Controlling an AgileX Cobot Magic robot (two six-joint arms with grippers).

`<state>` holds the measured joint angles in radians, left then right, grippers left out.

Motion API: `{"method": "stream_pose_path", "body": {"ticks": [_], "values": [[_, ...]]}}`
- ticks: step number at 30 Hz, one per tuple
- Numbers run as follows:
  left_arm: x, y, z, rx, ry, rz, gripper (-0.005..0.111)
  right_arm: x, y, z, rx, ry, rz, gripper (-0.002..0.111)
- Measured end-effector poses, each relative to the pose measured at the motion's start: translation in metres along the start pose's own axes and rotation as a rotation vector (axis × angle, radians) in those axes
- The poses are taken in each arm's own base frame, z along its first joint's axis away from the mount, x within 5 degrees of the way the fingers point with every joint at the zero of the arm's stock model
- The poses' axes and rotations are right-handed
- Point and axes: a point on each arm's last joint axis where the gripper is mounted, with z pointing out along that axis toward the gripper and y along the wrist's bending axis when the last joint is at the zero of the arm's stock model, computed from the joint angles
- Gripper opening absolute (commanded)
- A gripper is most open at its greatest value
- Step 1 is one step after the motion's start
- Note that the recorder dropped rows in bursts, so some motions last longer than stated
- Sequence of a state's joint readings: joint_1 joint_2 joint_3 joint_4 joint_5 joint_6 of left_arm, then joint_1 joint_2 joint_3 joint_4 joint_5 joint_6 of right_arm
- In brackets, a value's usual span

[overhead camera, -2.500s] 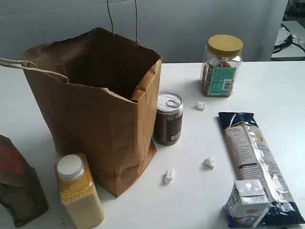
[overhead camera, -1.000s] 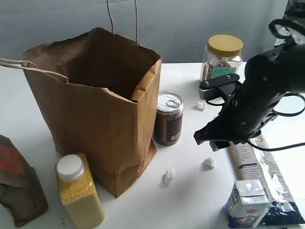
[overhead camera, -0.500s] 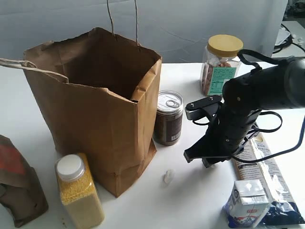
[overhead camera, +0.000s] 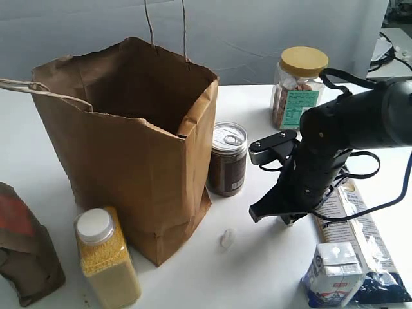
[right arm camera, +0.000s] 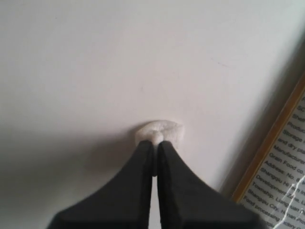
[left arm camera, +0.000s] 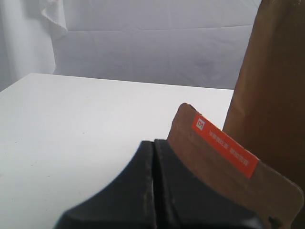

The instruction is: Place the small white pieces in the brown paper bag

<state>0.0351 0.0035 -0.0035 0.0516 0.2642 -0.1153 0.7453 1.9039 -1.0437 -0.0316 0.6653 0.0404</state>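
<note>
My right gripper (right arm camera: pixel 154 143) is pinched almost closed, its smooth black tips nipping a lumpy small white piece (right arm camera: pixel 159 130) on the matte white tabletop (right arm camera: pixel 95 57). Just beside it lies a glossy packet (right arm camera: pixel 279 162) with fine black print, including "Address". Another white piece (overhead camera: pixel 227 238) sits near the creased brown paper bag (overhead camera: pixel 122 161). My left gripper (left arm camera: pixel 153 145) is closed on nothing, in front of a kraft pouch (left arm camera: pixel 224 162) with an orange label.

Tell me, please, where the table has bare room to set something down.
Bare: behind the can, between bag and jar; front edge between bottle and carton. Crowded: right gripper pinching a white piece beside the packet.
</note>
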Motion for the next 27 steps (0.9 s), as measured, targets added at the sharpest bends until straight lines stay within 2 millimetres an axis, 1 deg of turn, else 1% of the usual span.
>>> {"method": "stream_pose_path", "body": {"ticks": [2,4,8,10,14,16,17,21,22,23,24,25,27], "values": [[0.000,0.000,0.000,0.000,0.000,0.000,0.000,-0.001,0.000,-0.006,0.000,-0.017,0.000,0.000],[0.000,0.000,0.000,0.000,0.000,0.000,0.000,-0.002,0.000,-0.018,-0.001,-0.053,0.001,0.000],[0.000,0.000,0.000,0.000,0.000,0.000,0.000,-0.001,0.001,-0.056,-0.005,-0.162,-0.001,0.000],[0.000,0.000,0.000,0.000,0.000,0.000,0.000,0.001,0.006,-0.076,-0.012,-0.222,-0.015,0.000],[0.000,0.000,0.000,0.000,0.000,0.000,0.000,0.017,0.025,-0.113,-0.043,-0.363,-0.065,0.000],[0.000,0.000,0.000,0.000,0.000,0.000,0.000,0.027,0.039,-0.128,-0.073,-0.445,-0.089,0.000],[0.000,0.000,0.000,0.000,0.000,0.000,0.000,0.036,0.051,-0.142,-0.109,-0.522,-0.107,0.000],[0.000,0.000,0.000,0.000,0.000,0.000,0.000,0.047,0.068,-0.175,-0.184,-0.684,-0.101,0.000],[0.000,0.000,0.000,0.000,0.000,0.000,0.000,0.052,0.075,-0.190,-0.227,-0.763,-0.096,0.000],[0.000,0.000,0.000,0.000,0.000,0.000,0.000,0.054,0.079,-0.197,-0.249,-0.799,-0.101,0.000],[0.000,0.000,0.000,0.000,0.000,0.000,0.000,0.055,0.086,-0.212,-0.289,-0.869,-0.110,0.000],[0.000,0.000,0.000,0.000,0.000,0.000,0.000,0.053,0.090,-0.223,-0.317,-0.935,-0.116,0.000],[0.000,0.000,0.000,0.000,0.000,0.000,0.000,0.041,0.095,-0.235,-0.339,-1.016,-0.120,0.000]]}}
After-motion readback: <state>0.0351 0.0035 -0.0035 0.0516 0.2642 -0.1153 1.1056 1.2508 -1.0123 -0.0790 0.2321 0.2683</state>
